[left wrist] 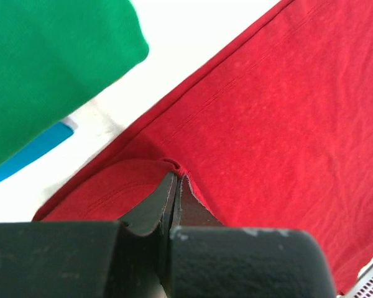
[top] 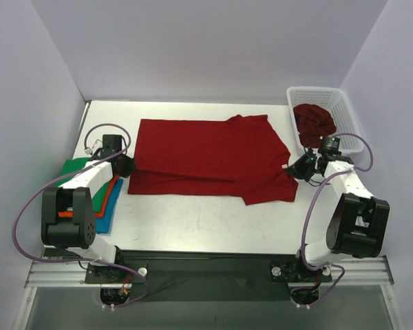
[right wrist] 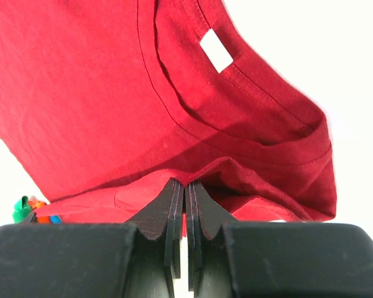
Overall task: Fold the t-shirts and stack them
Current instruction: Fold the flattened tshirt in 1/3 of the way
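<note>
A dark red t-shirt (top: 206, 158) lies half folded across the middle of the table. My left gripper (top: 126, 165) is shut on its left edge; the left wrist view shows the cloth (left wrist: 267, 124) pinched at the tips (left wrist: 176, 177). My right gripper (top: 296, 168) is shut on its right edge near the collar; the right wrist view shows the fold (right wrist: 193, 174) pinched, with the white neck label (right wrist: 216, 50) above. A stack of folded green (top: 79, 167), orange (top: 111, 192) and blue (top: 109, 218) t-shirts lies at the left under my left arm. Another dark red t-shirt (top: 314, 122) lies crumpled in the basket.
The white mesh basket (top: 344, 110) stands at the back right. White walls close the table at the back and both sides. The green shirt (left wrist: 50, 62) and a strip of blue (left wrist: 31, 155) show in the left wrist view.
</note>
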Motion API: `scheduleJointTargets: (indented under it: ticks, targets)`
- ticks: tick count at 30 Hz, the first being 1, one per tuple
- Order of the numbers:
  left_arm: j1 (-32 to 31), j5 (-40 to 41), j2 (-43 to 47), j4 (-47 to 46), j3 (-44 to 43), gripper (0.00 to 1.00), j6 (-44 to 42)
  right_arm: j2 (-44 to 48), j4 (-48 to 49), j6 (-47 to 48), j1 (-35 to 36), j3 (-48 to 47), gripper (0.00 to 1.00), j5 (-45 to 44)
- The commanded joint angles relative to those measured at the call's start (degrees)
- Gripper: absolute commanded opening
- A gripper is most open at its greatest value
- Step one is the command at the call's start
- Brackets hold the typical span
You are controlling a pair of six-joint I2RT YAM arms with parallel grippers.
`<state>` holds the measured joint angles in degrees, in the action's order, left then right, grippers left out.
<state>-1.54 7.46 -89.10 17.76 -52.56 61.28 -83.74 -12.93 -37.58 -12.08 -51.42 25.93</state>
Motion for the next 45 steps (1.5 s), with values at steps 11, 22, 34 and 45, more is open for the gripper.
scheduleJointTargets:
  ticks: [11,22,34,45]
  targets:
    - [0.9,-0.2,-3.5,-4.0,-5.5,0.00,-0.1,-5.9,2.6,-0.5,-0.7,-5.0,0.00,1.8]
    - [1.3,-3.9,-4.1,-9.7,-4.0,0.08,-2.3,-9.5,2.1,0.8,-0.6,-8.4,0.35,2.0]
    - [0.3,-6.6,4.4,-11.2,0.8,0.65,-4.0,4.7,-1.4,3.2,5.5,3.2,0.41,-10.2]
    - [-2.7,-5.3,14.3,-9.5,11.8,0.64,-3.3,10.4,6.1,-2.6,14.8,16.9,0.36,-12.6]
